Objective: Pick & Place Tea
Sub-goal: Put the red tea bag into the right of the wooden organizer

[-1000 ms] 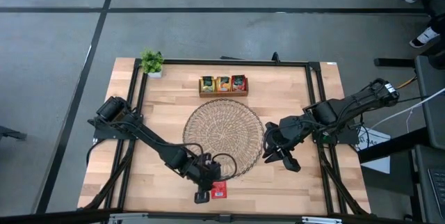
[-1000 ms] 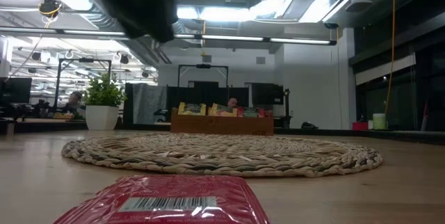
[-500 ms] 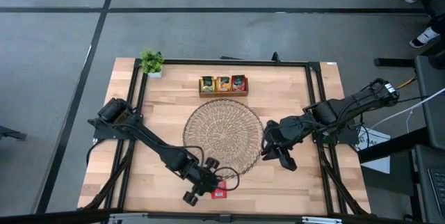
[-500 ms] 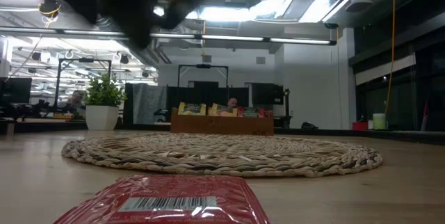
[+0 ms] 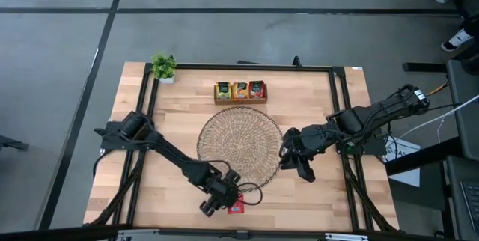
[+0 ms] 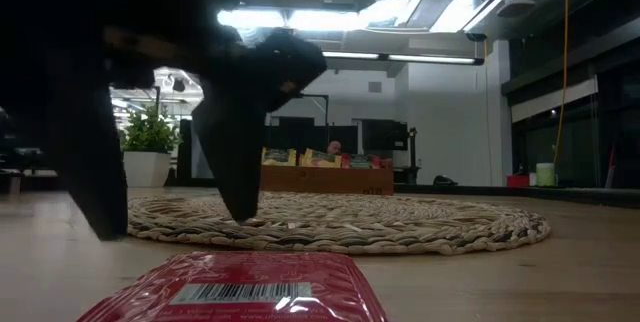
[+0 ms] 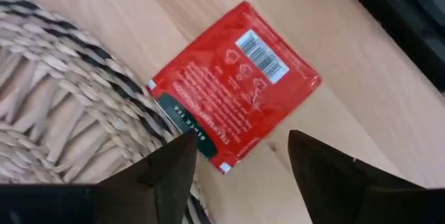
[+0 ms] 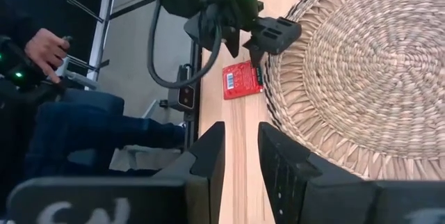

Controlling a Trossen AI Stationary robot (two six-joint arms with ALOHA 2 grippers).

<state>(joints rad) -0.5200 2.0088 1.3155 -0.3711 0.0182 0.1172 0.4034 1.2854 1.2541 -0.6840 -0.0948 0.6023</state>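
A red tea sachet point(image 7: 233, 85) lies flat on the wooden table by the near edge, barcode side up. Its green-striped edge is against the rim of the round wicker mat point(image 5: 239, 147). My left gripper point(image 7: 240, 165) is open just above the table. Its two fingers point(image 6: 235, 132) point steeply down beside the sachet point(image 5: 236, 206) and touch nothing. More tea sachets stand in a wooden box point(image 5: 240, 91) beyond the mat. My right gripper point(image 8: 241, 158) hangs over the mat's right edge point(image 5: 296, 162), slightly open, with nothing between its fingers.
A small potted plant point(image 5: 163, 66) stands at the far left corner. A black frame point(image 5: 340, 114) runs along the table's sides. A seated person with a hand point(image 8: 49, 46) on a device shows beyond the near edge in the right wrist view.
My left gripper has come down toward the table beside the red sachet and has rolled about its own axis. Its fingers now show low in the low view and stand wider apart than before. The sachet has stayed where it was.
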